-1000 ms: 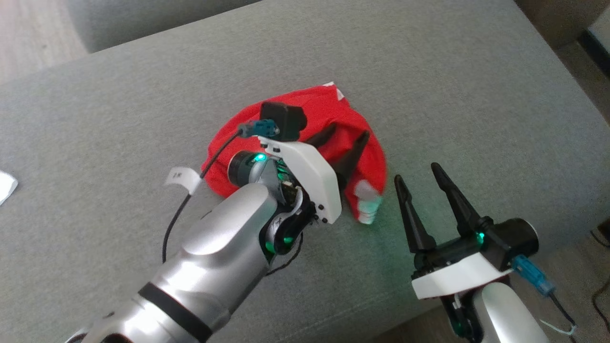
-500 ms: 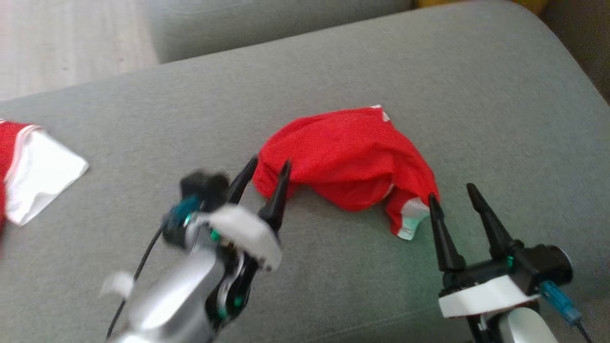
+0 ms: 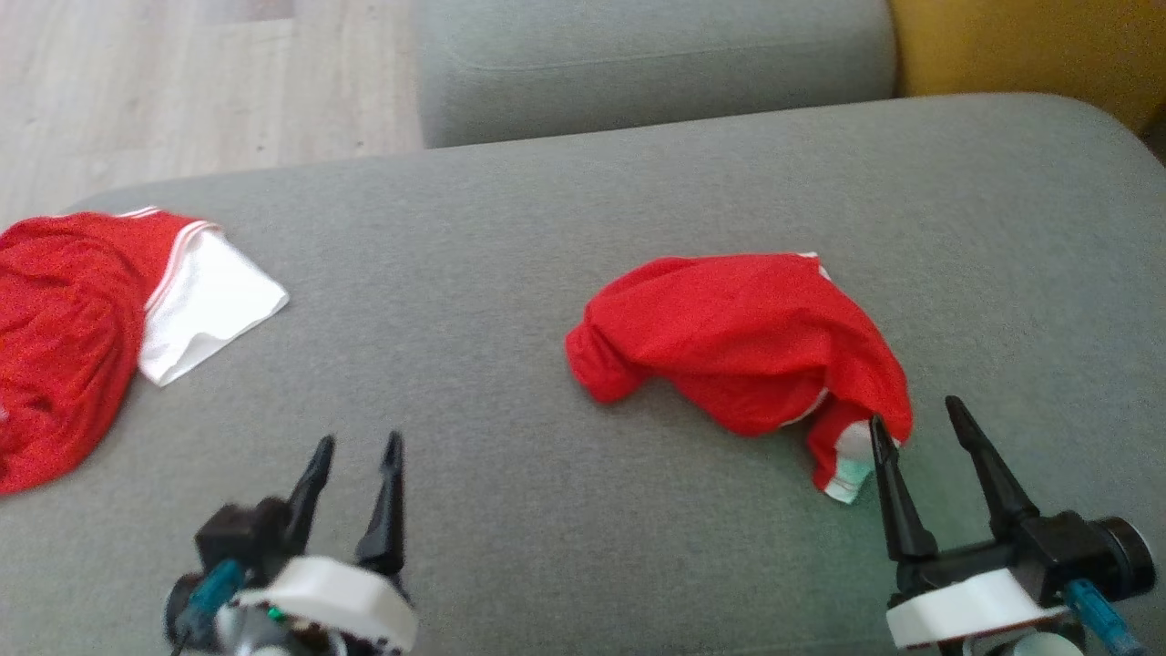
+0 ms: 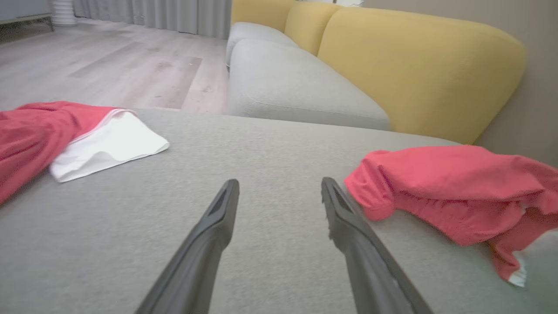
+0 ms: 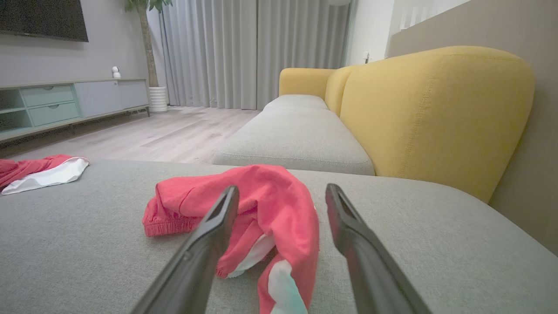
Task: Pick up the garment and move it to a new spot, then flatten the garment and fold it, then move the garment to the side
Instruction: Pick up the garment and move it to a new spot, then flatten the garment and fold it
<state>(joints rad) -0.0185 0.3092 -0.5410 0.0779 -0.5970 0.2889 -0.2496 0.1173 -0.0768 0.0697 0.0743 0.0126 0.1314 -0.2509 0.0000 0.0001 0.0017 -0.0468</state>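
Work surface: a broad grey upholstered surface [image 3: 510,273].

Garment [image 3: 738,342]: red, bunched into a rounded, creased heap. It lies right of the surface's middle, nearer the near edge than the far one. A rolled, gathered end points toward the left edge. A narrow end with white trim trails toward the near right corner.

Right gripper [image 3: 915,411]: at the near edge, toward the right corner, with both dark fingers spread wide and gripping nothing. In the head view the tip of its left finger overlaps the garment's white-trimmed end, but contact cannot be confirmed. In the right wrist view the garment sits just ahead of the fingers, partly behind the left one and partly in the gap. The other finger stands over bare grey fabric.

Left gripper [image 3: 358,440]: at the near edge, left of the middle, fingers likewise spread, over bare fabric. It is well apart from the garment, which in the left wrist view lies off to the right of its fingers.

Other items: a second red cloth [image 3: 64,319] with a white panel lies at the left edge. A grey seat cushion [image 3: 638,64] adjoins the far edge, with a yellow backrest [image 5: 436,113] beside it. Pale wooden floor [image 3: 182,82] lies beyond the far left corner
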